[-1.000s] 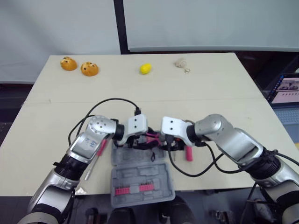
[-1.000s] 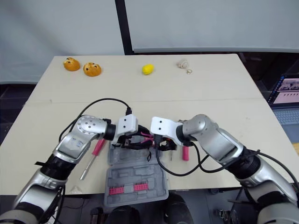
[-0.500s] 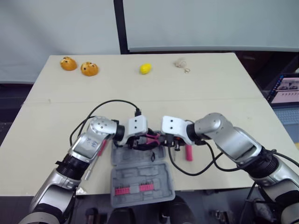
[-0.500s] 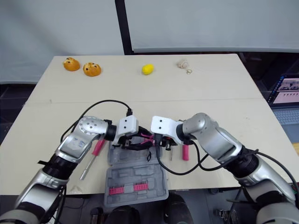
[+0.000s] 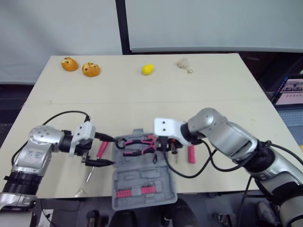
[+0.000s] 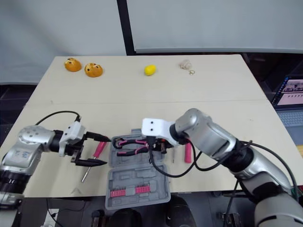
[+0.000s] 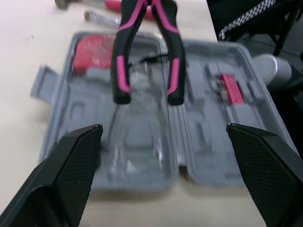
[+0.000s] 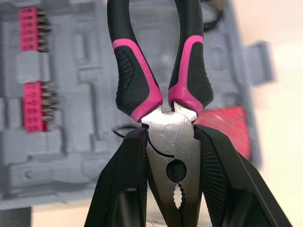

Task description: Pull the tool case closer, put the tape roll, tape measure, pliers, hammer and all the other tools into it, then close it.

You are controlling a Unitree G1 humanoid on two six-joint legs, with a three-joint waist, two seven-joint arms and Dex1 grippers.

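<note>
Grey tool case [image 5: 142,177] is lying open at the worktop's [image 5: 213,90] near edge. Left gripper [image 5: 111,151] is now standing clear toward the left edge, fingers spread and empty, having let go a second ago. Right gripper [image 8: 170,142] alone is pinching the pliers [image 5: 136,144] by the head over the case, so seating them appears next.

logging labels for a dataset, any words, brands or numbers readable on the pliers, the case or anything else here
No text can be read in these pictures.
pliers: black and pink grips and a bare metal head, no brand or number visible.
tool case: grey moulded plastic, no legible label.
screen past the table's right edge: shows some content, too small to read.
</note>
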